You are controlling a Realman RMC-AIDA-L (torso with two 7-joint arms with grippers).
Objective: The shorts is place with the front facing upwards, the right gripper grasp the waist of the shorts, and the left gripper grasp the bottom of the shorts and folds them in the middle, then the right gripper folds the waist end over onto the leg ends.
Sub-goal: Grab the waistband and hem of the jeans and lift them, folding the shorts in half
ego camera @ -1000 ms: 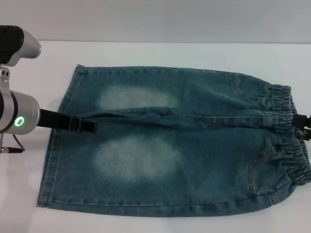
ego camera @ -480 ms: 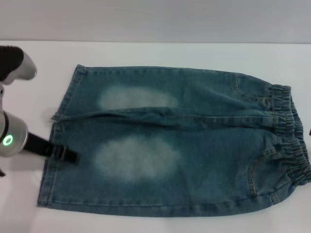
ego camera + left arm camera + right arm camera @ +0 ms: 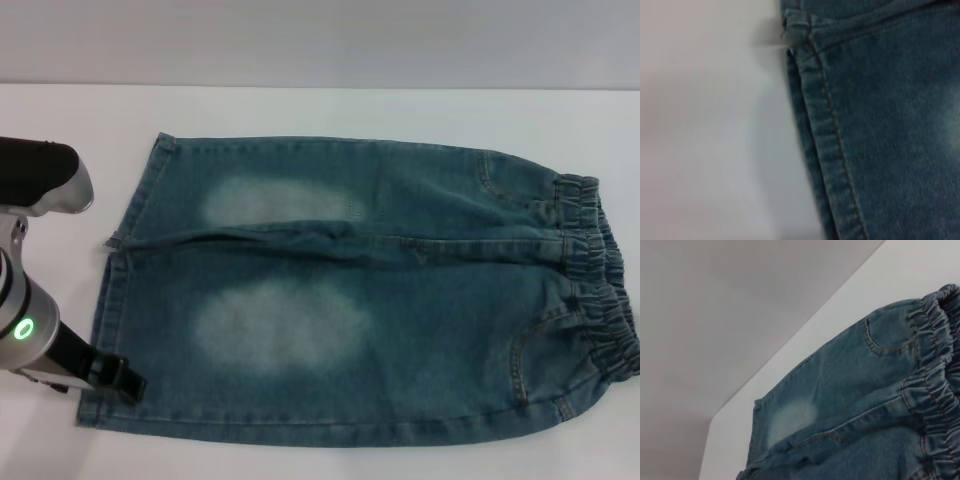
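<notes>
Crosswise, shorts [image 3: 360, 300]; waistband [image 3: 600, 280] rightward.

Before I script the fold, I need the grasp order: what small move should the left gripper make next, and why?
Probably lower the left gripper onto the near leg's hem and close on it. It sits at the near corner of the shorts, which lie flat and unfolded on the table. The right gripper is out of view.

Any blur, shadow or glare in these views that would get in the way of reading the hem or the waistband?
Head view: even light, no glare, the shorts sharp, left gripper at the near hem corner. Left wrist view: soft all over, the hem stitching readable, a faint shadow on the table beside it. Right wrist view: waistband slightly soft, gathers clear.
</notes>
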